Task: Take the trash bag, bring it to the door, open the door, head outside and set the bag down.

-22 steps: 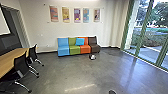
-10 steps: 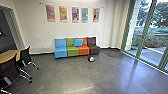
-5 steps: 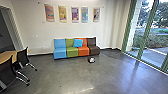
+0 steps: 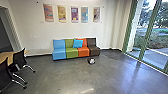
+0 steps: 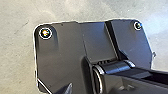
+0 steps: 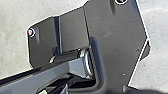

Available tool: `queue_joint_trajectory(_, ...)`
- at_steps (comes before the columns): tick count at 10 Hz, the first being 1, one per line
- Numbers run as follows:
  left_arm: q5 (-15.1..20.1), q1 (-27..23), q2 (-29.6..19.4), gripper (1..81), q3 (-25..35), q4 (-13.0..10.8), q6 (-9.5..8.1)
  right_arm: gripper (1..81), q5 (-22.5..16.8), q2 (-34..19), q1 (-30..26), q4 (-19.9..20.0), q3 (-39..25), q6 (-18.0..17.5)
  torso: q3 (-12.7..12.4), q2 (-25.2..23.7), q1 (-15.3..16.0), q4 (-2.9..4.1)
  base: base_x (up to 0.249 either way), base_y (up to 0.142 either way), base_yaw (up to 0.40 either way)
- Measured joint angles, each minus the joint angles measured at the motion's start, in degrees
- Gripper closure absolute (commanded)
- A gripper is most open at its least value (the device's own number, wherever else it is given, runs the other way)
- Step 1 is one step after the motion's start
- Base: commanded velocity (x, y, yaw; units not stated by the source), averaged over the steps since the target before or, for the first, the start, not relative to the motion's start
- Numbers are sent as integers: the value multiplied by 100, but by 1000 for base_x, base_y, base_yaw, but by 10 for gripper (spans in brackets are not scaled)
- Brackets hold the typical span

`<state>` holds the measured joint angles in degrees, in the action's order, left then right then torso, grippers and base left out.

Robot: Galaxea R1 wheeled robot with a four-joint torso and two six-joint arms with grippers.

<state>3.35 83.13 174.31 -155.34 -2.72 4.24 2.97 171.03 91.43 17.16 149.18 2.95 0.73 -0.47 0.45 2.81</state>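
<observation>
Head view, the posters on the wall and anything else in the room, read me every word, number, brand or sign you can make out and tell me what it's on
No text can be read.
Five wall posters: any lettering is too small to read.
Four-colour seating and blue cushion: no lettering seen.

We're in an office building's lounge or meeting room — a four-coloured sofa (image 4: 72, 52) stands by the far wall, below a row of posters (image 4: 74, 13). To our left, black wheeled chairs (image 4: 20, 60) line a wooden table (image 4: 8, 55); on the right, tall green-framed glass (image 4: 150, 37) looks onto greenery — all over smooth grey floor (image 4: 65, 77).
</observation>
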Motion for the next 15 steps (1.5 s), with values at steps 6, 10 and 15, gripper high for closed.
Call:
queue_joint_trajectory(6, -5, -27, 13, 10, 0, 2, -2, 10, 0, 0, 0, -5, 0, 2, 0, 0, 0, 0, 186, 0, 0)
queue_joint_trajectory(10, -5, -27, 13, 10, 0, 2, -2, 10, 0, 0, 0, -2, 0, 5, 0, 0, 0, 0, 186, 0, 0)
queue_joint_trajectory(15, -9, -27, 13, 10, 0, 2, -2, 10, 0, -13, 0, 0, 7, 5, 0, 0, 0, 0, 187, 0, 0)
